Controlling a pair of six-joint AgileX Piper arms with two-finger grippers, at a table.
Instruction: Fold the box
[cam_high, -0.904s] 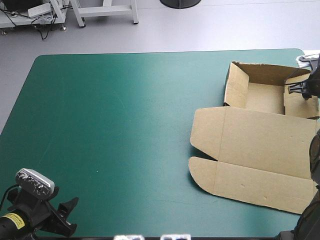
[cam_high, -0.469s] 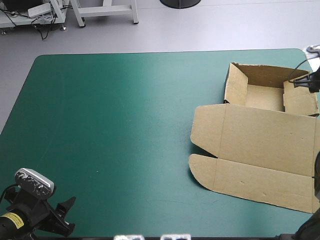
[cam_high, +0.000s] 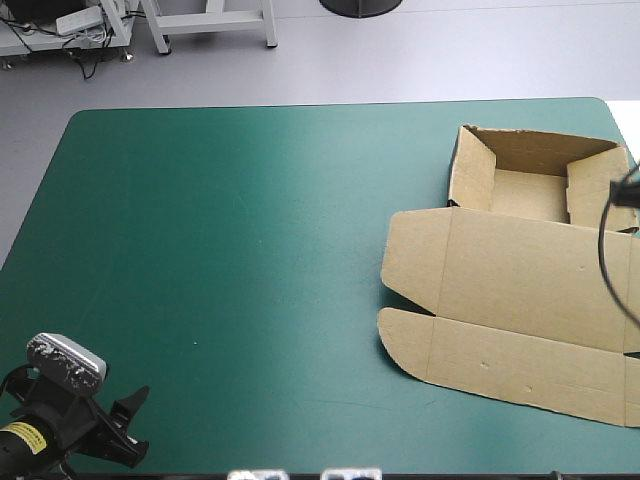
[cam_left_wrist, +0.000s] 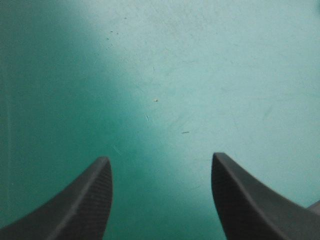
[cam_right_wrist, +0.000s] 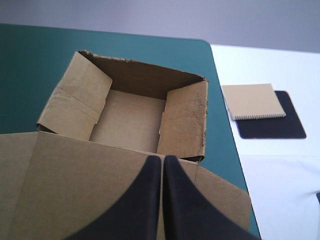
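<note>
Box (cam_high: 520, 275) lies at the right of the high view, its open tray at upper right, its lid flat toward the lower right. The right gripper (cam_right_wrist: 163, 160) is closed and empty over the lid. The left gripper (cam_left_wrist: 157, 162), lower left, gapes over the bare teal-green cover (cam_left_wrist: 200, 75).

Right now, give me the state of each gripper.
Left gripper: open, empty, over the bare teal-green cover.
Right gripper: shut, empty, over the flat lid of the box.
</note>
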